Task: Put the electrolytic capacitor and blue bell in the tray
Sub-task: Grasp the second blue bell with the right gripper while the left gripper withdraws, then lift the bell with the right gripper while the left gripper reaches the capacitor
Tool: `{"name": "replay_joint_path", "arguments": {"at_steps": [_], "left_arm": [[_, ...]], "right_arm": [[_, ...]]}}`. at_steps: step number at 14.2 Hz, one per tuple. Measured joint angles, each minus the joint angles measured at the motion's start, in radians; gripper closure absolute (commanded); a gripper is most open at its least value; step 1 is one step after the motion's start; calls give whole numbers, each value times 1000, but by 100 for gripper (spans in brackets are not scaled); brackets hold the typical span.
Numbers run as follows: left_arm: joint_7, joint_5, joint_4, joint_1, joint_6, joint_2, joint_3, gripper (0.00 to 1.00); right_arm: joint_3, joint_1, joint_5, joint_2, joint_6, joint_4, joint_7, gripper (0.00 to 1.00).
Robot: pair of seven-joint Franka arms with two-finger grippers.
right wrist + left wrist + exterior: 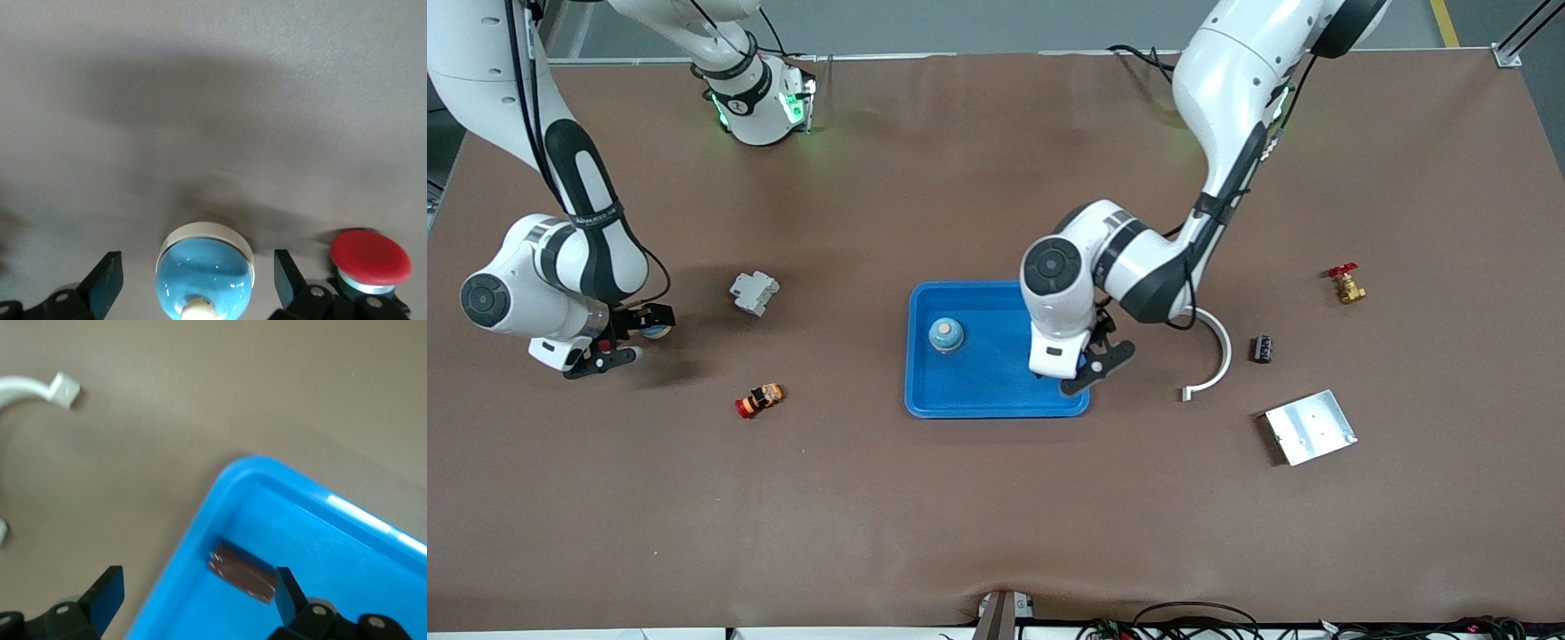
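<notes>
The blue tray (969,391) lies mid-table. In it a dark brown electrolytic capacitor (241,572) lies on its side close to a corner. My left gripper (1092,366) (197,583) hangs open over that corner, with one finger beside the capacitor and the other outside the rim. A blue domed bell (945,334) with a tan knob stands in the tray. Another blue bell (205,277) (656,332) on a white base stands on the table at the right arm's end. My right gripper (618,345) (197,265) is open around it, its fingers (107,280) apart from the bell.
A red push button (370,257) stands beside the bell at the right gripper. A grey breaker (754,292) and a red-and-yellow part (759,400) lie between that gripper and the tray. A white arc (1216,356), black part (1261,348), brass valve (1345,284) and silver plate (1310,427) lie toward the left arm's end.
</notes>
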Motion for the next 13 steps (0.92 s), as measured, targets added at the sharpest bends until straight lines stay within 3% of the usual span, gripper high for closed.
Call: {"name": "replay_joint_path", "arguments": {"at_steps": [5,9,12,13], "left_arm": [[193,0,-33,27,-3,-25,0,0],[412,-1,-122,111,-2,-131,-5,0],[502,-2,-201,254,-3,-224,-108,0],[528,-2,-230,323,-3,-251,-163,0]], "right_arm": [[-1,2,0,1,2,-21,0,0],[-3,2,0,7,5,-24,0,0],[-4,3,1,8,6,-25,0,0],[-4,3,1,8,6,-25,0,17]]}}
